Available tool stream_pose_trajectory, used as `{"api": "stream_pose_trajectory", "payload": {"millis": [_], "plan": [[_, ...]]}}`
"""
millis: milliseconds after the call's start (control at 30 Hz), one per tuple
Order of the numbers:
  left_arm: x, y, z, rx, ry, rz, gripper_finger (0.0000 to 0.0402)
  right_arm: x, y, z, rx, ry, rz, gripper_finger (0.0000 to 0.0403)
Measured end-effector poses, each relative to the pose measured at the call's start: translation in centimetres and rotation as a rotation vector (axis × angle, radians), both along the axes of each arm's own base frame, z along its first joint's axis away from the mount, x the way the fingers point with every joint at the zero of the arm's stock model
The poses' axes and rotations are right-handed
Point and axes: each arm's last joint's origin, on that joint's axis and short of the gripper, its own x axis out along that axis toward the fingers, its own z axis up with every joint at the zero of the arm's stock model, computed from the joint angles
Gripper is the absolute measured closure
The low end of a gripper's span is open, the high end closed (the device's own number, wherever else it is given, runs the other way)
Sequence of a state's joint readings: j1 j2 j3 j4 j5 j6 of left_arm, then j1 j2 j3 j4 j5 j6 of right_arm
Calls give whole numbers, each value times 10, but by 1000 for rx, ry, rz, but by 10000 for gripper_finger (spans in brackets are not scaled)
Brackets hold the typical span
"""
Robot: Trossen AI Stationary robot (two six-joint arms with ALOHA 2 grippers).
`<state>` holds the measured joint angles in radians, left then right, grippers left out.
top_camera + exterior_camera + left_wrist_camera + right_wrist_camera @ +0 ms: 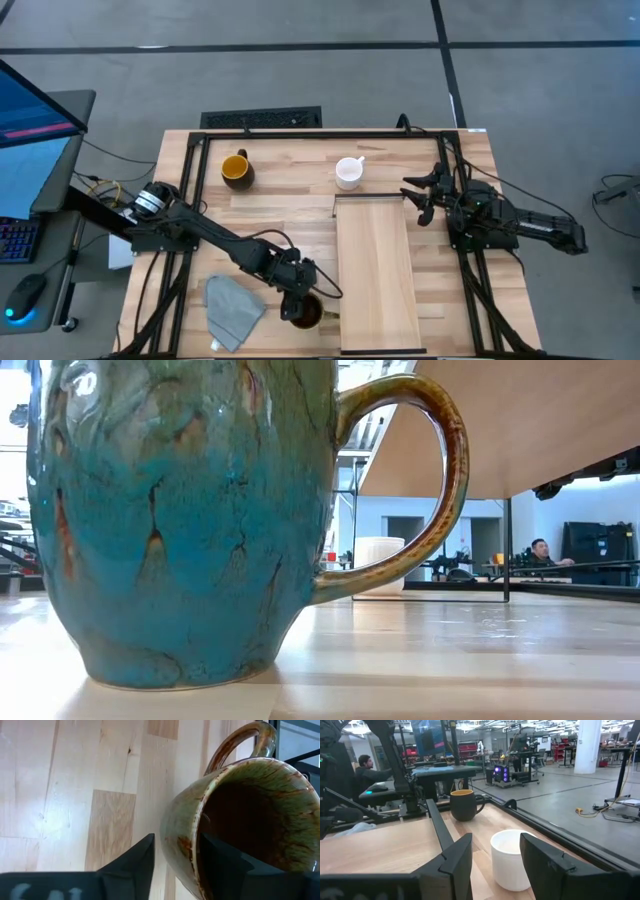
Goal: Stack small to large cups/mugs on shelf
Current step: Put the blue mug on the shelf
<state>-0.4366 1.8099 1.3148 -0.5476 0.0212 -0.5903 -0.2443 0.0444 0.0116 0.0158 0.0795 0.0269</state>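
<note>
A brown-green glazed mug (306,314) stands upright on its base near the table's near edge and fills the low view (190,520), handle toward the shelf. My left gripper (177,840) slants down onto it with one finger on each side of its wall. The yellow-lined dark mug (236,168) and the small white mug (349,172) stand at the far side. The pale shelf (378,270) stands raised on thin dark legs (507,550). My right gripper (418,195) waits open at the right, level, just to the right of the white mug (512,857). My left gripper comes slanting down from the table's left. One finger (225,865) is inside the mug and the other (135,865) is outside, astride the rim wall (186,845) opposite the handle. A sliver of table shows beside the outer finger. Whether the inner finger touches, I cannot tell.
A grey-blue cloth (232,308) lies crumpled left of the glazed mug. The shelf's underside (520,420) overhangs the table to the mug's right. A monitor and keyboard sit off the table's left edge. A person (540,550) sits in the room beyond.
</note>
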Motion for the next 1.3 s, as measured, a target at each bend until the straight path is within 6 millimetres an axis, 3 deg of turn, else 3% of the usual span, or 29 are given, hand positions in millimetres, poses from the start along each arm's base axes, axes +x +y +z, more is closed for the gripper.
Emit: {"api": "stream_pose_trajectory", "payload": {"millis": [400, 1300], "plan": [[4, 6, 0, 3, -17, 12, 380, 0, 0, 0, 0, 0, 0, 214], [6, 12, 0, 22, -25, -3, 379, 0, 0, 0, 0, 0, 0, 214]]}}
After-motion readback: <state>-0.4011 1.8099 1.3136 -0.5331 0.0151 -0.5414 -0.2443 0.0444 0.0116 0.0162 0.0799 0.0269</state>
